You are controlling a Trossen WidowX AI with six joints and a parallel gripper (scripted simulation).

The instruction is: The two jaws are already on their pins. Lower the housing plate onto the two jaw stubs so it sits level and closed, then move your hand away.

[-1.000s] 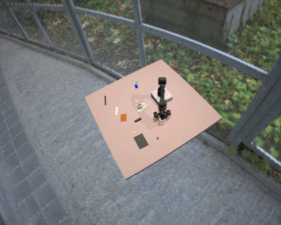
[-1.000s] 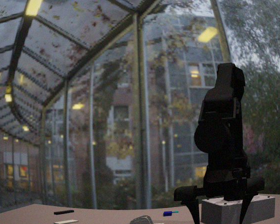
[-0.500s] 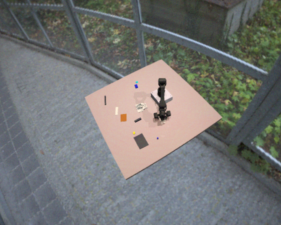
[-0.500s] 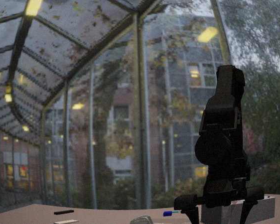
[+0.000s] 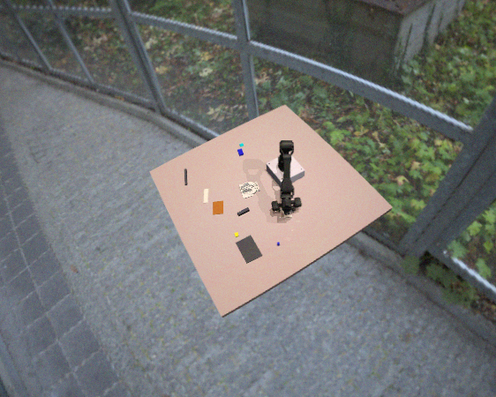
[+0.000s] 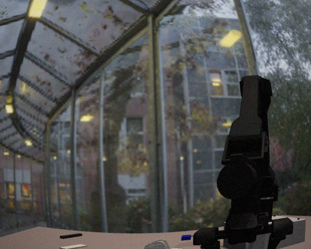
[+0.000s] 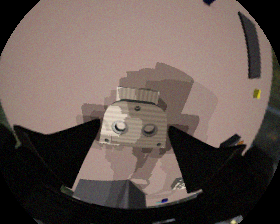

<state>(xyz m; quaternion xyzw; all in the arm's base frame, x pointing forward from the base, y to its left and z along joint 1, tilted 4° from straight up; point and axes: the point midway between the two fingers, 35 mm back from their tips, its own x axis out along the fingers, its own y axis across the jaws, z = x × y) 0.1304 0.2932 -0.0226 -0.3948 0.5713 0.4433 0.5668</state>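
The pale housing plate (image 7: pixel 136 114), with two round holes and a ribbed strip along its far edge, lies on the table in the wrist view. In the top view it is mostly hidden under the hand. My gripper (image 7: pixel 135 125) is open and empty above it, its dark fingers one on each side of the plate's near half. Its fingertips are cut off in the exterior view. The pale and dark jaw assembly (image 5: pixel 249 189) (image 6: pixel 156 245) (image 7: pixel 178 184) stands apart, left of the hand in the top view. Its stubs and pins are too small to tell.
Near the arm's base block (image 5: pixel 295 171) (image 7: pixel 108 192) is a blue block (image 5: pixel 240 152) (image 6: pixel 186 237). A short black bar (image 5: pixel 243 212), an orange square (image 5: pixel 218 207), a cream strip (image 5: pixel 206 195), a yellow cube (image 5: pixel 236 235) (image 7: pixel 257 93) and a dark sheet (image 5: pixel 248 249) (image 7: pixel 251 47) lie around.
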